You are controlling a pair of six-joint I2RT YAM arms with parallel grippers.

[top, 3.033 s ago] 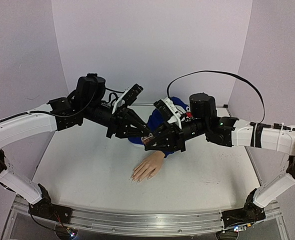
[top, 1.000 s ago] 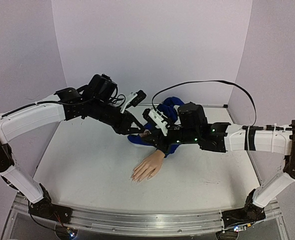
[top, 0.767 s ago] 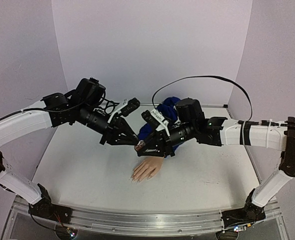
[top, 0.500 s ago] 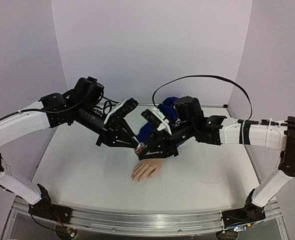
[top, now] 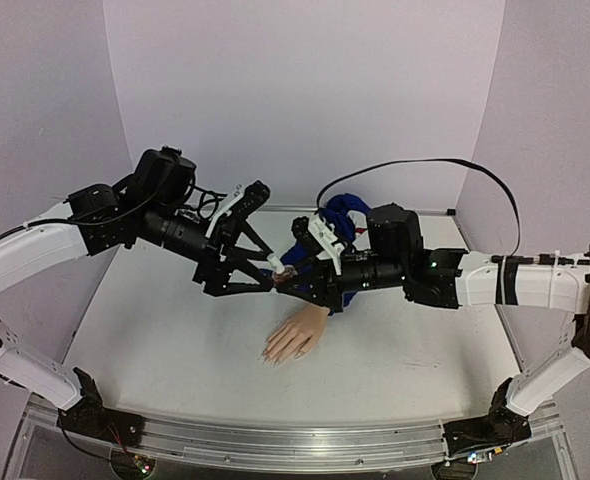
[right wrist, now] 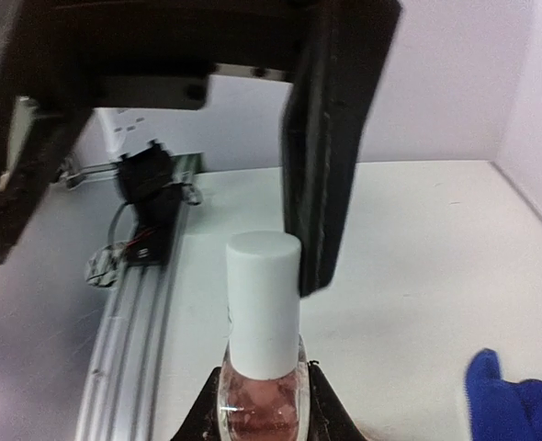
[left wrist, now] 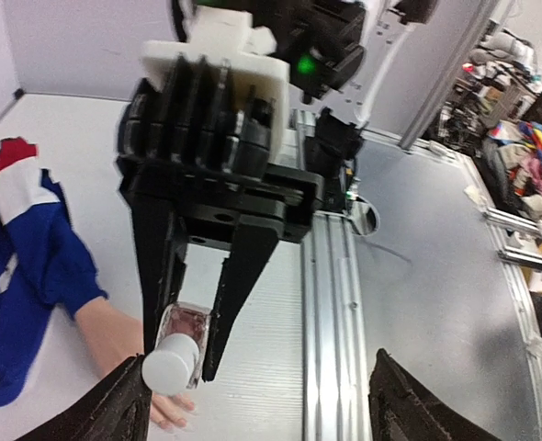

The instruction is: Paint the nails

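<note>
The beige mannequin hand [top: 300,333] lies palm down on the white table, its blue sleeve [top: 340,215] running back behind the arms. Its nails [top: 272,355] point left and toward the near edge. Above the wrist, my right gripper [top: 287,274] is shut on a small pinkish polish bottle [right wrist: 263,407] with its white cap [right wrist: 264,303] on. My left gripper [top: 271,274] faces it, open, with its fingers [right wrist: 331,138] spread wide to either side of the cap and apart from it. In the left wrist view the cap [left wrist: 170,368] sits close to the left-hand finger [left wrist: 129,413].
The aluminium rail [top: 275,445] runs along the table's near edge. Purple walls close in the back and both sides. A black cable [top: 425,170] arcs over the right arm.
My left gripper, shut at the bottle's cap half a second ago, has opened wide. Both grippers and the bottle have risen a little above the mannequin hand.
</note>
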